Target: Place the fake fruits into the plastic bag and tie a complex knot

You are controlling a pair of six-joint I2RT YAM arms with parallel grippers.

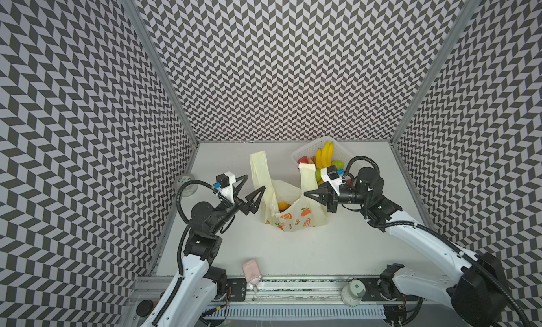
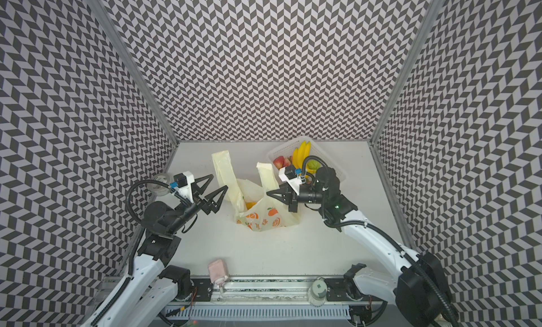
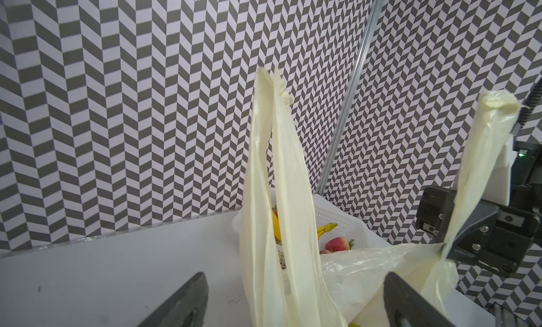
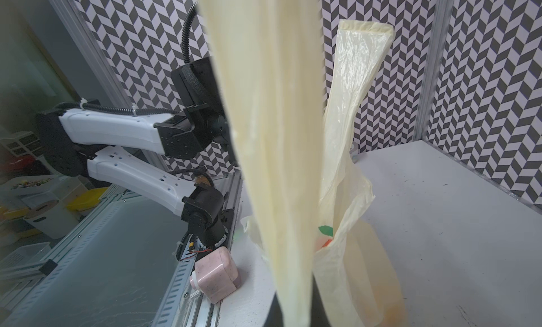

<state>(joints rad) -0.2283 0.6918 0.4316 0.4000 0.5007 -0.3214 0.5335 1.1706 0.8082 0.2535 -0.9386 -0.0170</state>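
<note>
Obs: left gripper point(image 1: 256, 181) has its jaws wide apart and holds nothing. In the left wrist view its fingers point(image 3: 181, 302) flank the upright left handle loop point(image 3: 275, 178) of the thin translucent pale-yellow plastic bag point(image 1: 296, 220) with orange fruit print, unclamped.

The right gripper point(image 1: 307, 194) is closed on the base of the right handle loop point(image 1: 307, 176), holding that side up.

The bag stands mid-surface point(image 1: 293, 252), mouth open, with one orange-yellow fruit point(image 1: 282, 205) visible inside. How many more it holds I cannot tell.

Yellow bananas point(image 1: 324, 155) and other fake fruits lie in the white perforated plastic basket point(image 1: 341, 152) behind.

Step, as judged: securing both handles, either to spread the mouth or to start the knot.

Next: the left gripper needs to close low on its loop without slipping on the thin film.
</note>
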